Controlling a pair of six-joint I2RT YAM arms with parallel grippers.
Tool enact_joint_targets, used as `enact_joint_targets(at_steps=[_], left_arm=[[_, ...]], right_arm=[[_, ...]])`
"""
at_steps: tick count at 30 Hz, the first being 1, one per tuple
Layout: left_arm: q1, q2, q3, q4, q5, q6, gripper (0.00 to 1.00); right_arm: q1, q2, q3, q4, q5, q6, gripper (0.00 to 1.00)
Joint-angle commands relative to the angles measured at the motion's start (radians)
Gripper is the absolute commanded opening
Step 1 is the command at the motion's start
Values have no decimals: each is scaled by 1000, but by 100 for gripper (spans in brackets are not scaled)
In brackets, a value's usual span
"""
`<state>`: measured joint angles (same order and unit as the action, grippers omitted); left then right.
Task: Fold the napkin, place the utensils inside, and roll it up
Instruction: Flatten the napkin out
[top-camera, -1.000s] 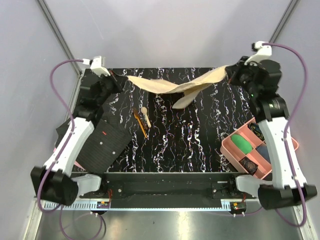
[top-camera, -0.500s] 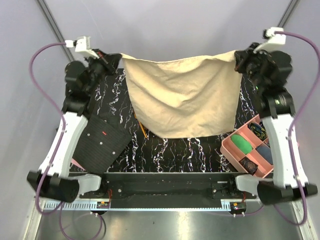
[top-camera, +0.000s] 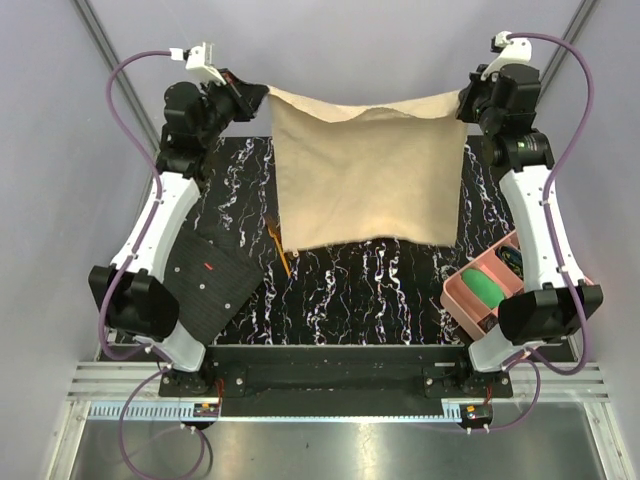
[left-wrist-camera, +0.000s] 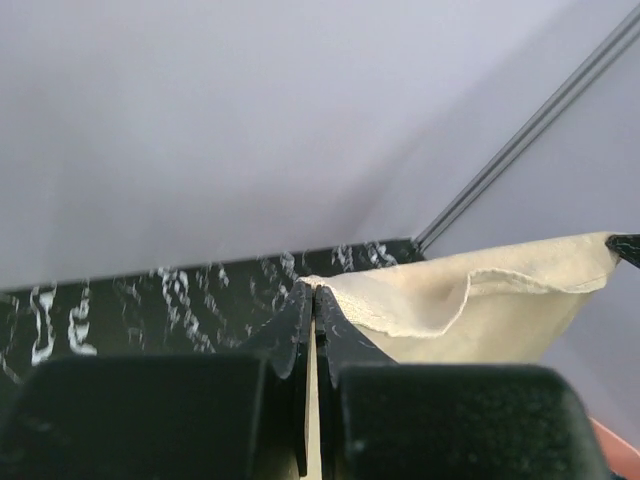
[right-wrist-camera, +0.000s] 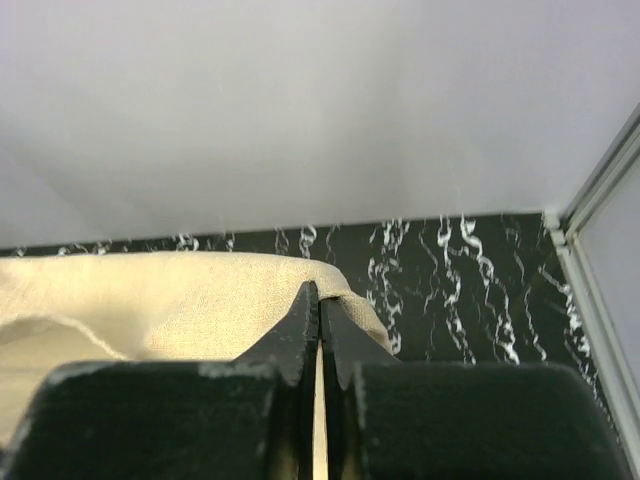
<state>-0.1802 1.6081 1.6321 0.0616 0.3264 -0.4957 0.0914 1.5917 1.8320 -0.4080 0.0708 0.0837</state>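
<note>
The beige napkin (top-camera: 365, 180) hangs spread out in the air over the far half of the black marbled table (top-camera: 380, 290). My left gripper (top-camera: 262, 92) is shut on its upper left corner (left-wrist-camera: 345, 295). My right gripper (top-camera: 464, 98) is shut on its upper right corner (right-wrist-camera: 335, 285). The napkin's lower edge hangs free above the table. The thin orange-brown utensil (top-camera: 279, 250) lies on the table, partly under the napkin's lower left corner. The wooden spoon is hidden behind the napkin.
A black dotted mat with a red mark (top-camera: 208, 282) lies at the left front. A pink tray (top-camera: 455, 292) with small coloured items stands at the right front, partly behind the right arm. Grey walls close in at the back and sides.
Both grippers have lifted the napkin from a bunched strip into a hanging sheet. They then moved further back.
</note>
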Motion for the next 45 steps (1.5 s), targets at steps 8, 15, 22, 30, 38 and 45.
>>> enact_joint_targets(at_steps=[8, 15, 22, 30, 38, 45], left_arm=[[7, -301, -133, 159, 7, 3, 0], [7, -465, -158, 96, -24, 26, 0], [7, -409, -97, 84, -7, -30, 0], [51, 134, 232, -42, 10, -49, 0], [74, 768, 659, 4, 148, -187, 72], [70, 590, 344, 110, 102, -87, 85]], right_arm=[[-2, -308, -112, 166, -120, -139, 0], [-2, -467, -174, 163, -187, -105, 0], [-7, -391, -139, 153, -120, -90, 0], [-133, 37, -24, 121, -147, 19, 0], [-248, 684, 367, -12, -397, 126, 88], [-255, 788, 552, -132, -483, 128, 100]])
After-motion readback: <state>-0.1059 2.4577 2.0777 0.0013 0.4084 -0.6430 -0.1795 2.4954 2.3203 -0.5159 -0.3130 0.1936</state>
